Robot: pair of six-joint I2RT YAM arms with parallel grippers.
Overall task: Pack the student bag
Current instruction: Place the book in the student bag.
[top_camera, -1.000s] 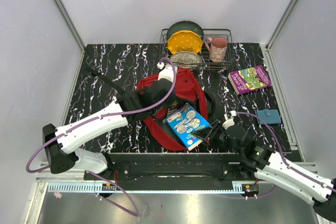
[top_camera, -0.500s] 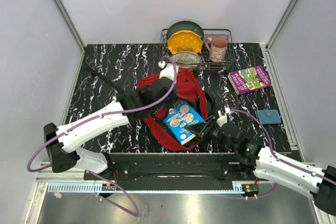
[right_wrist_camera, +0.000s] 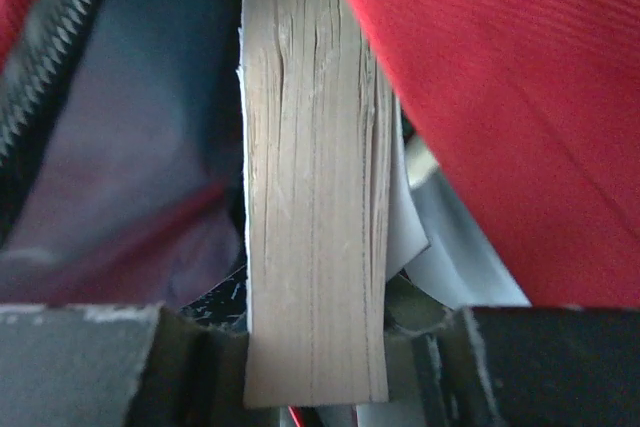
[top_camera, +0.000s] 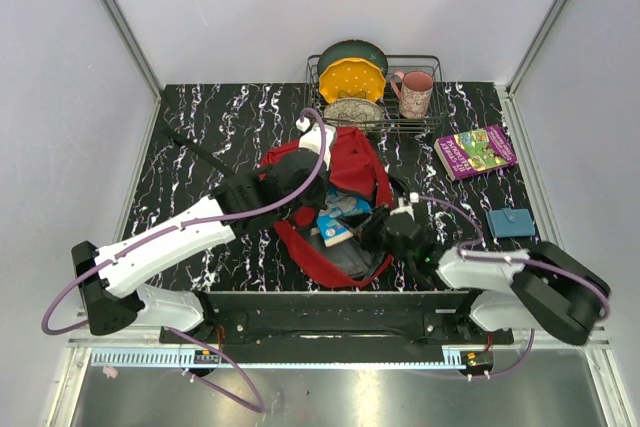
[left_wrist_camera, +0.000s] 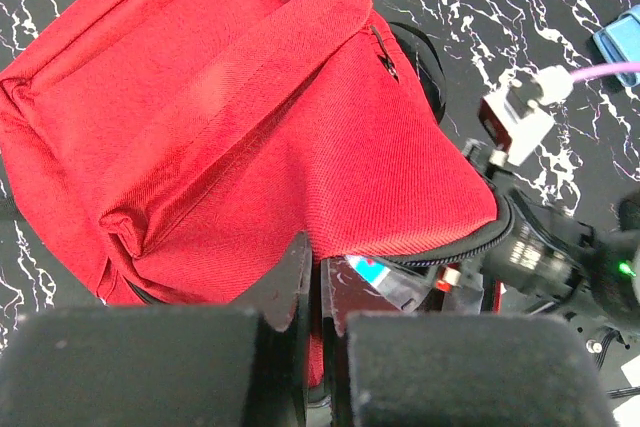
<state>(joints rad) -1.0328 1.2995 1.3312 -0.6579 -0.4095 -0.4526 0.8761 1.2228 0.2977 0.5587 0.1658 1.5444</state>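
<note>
Centre of a black marbled table (top_camera: 220,117), the red student bag (top_camera: 345,162) is lying with its open mouth facing the arms' bases. The left gripper (top_camera: 300,199) is pinching the edge of the bag's top flap, jaws pressed together on the red fabric (left_wrist_camera: 250,117), and holding it raised like a tent. The right gripper (top_camera: 368,232) is gripping a blue-covered book (top_camera: 340,217) by its near end, jaws clamped on either side of the pale page edge (right_wrist_camera: 315,167), with the book lying partly inside the opening against the dark lining. Behind the bag, a dish rack (top_camera: 405,127) is holding plates and a pink mug (top_camera: 415,93); a second book (top_camera: 476,151) and a blue pouch (top_camera: 511,222) are lying well apart to the right.
</note>
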